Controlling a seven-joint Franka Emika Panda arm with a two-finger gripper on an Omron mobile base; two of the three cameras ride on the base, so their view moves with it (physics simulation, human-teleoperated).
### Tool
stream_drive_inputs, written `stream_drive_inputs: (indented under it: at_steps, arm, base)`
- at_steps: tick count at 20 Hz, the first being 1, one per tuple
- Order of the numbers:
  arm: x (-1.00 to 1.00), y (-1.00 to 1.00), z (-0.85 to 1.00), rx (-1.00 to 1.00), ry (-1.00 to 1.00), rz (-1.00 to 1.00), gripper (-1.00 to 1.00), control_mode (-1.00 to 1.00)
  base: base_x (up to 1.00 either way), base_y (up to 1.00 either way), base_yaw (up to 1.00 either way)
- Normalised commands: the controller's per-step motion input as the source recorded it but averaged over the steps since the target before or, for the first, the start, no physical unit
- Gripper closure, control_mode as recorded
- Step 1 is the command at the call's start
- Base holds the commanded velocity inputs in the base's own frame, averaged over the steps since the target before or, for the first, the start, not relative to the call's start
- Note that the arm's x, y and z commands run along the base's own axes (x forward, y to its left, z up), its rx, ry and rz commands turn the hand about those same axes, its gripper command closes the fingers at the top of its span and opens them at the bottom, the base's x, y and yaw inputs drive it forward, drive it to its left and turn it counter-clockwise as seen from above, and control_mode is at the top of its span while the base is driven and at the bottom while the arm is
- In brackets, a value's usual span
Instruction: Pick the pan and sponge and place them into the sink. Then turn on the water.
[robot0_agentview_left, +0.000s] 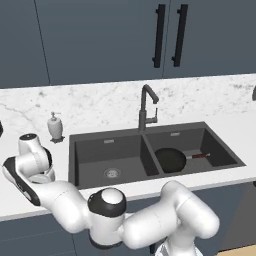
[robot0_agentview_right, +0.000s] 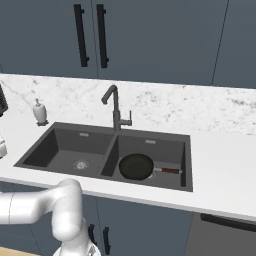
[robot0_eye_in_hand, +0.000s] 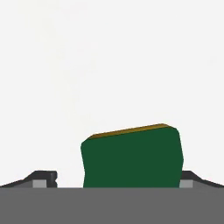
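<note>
So the pan (robot0_agentview_left: 170, 160) is already sitting in the right basin of the sink (robot0_agentview_left: 90, 150), and you're working on the sponge (robot0_eye_in_hand: 131, 157) now, lying on the white counter (robot0_eye_in_hand: 109, 65) between your fingertips (robot0_eye_in_hand: 43, 178). The gripper (robot0_eye_in_hand: 116, 180) is spread wide, not pinching anything. The sponge is looking nearly as wide as the gap, so if you're drifting sideways, a fingertip is probably landing on top and shoving it away.
</note>
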Motion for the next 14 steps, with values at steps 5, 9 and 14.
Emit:
stream_drive_inputs:
  at_steps: [5,9,14]
  arm:
    - [0.0,0.26,-0.9,0.0,-0.02,0.01,1.0,-1.0]
    - [-0.11,0.17,-1.0,0.0,-0.04,0.04,1.0,-1.0]
    - [-0.32,-0.02,-0.86,0.06,-0.13,0.11,1.0,-1.0]
  base:
    - [0.0,0.0,0.0]
    - [0.0,0.0,0.0]
    - [0.0,0.0,0.0]
